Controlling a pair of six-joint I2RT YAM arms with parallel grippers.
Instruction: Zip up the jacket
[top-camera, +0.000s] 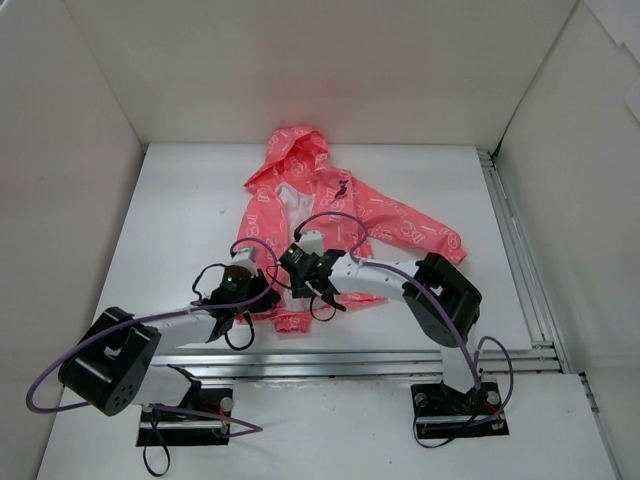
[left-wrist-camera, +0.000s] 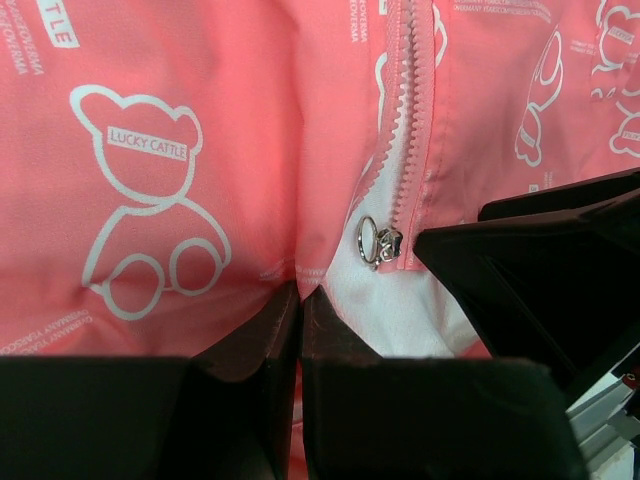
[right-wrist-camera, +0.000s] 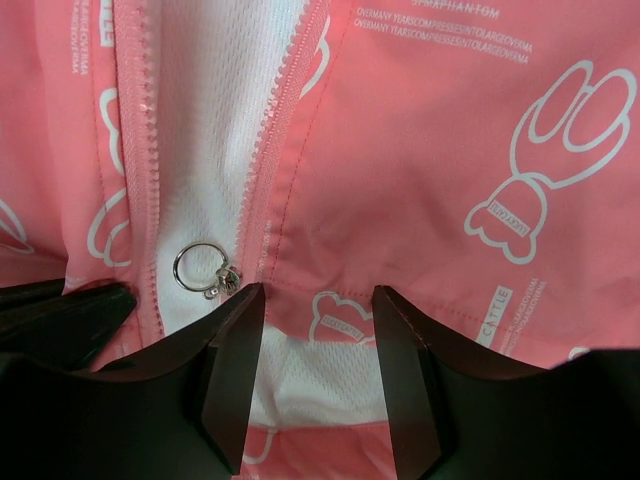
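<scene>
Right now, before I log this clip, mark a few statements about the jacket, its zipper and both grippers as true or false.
1. The jacket lies with its hood toward the arms' bases. False: the hood points to the far wall.
2. The zipper is closed to the collar. False: the teeth are apart, the white lining shows, and the slider sits low near the hem.
3. The pull is a metal ring. True.
4. The right gripper is open. True.
5. The left gripper is wide open. False: its fingers are pressed together on jacket fabric.
</scene>
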